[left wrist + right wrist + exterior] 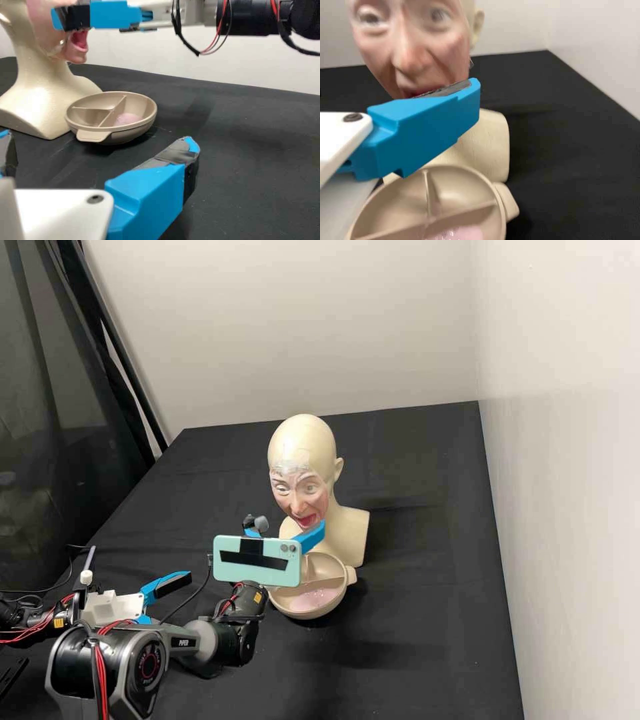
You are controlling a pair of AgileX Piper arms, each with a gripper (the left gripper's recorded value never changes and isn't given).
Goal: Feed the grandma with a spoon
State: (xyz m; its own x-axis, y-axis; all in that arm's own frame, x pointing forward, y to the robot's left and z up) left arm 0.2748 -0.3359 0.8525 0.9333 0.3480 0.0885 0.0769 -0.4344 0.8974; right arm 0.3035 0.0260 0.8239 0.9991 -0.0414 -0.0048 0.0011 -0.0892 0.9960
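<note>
Your right claw (310, 537) sat at open mouth of grandma head (303, 473), bowl (331, 568) just below claw; grip state could not be told. Left claw (167, 583) lay spread, low on tabletop (413, 520). Risk: pushing forward could topple head, spill bowl.

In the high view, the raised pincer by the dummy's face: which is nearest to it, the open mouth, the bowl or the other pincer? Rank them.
From the right pincer, in the high view:
1. Mannequin's mouth, right at its tip.
2. Divided bowl, on the bench just beneath.
3. Left pincer, low on the bench, well off to the side.
</note>
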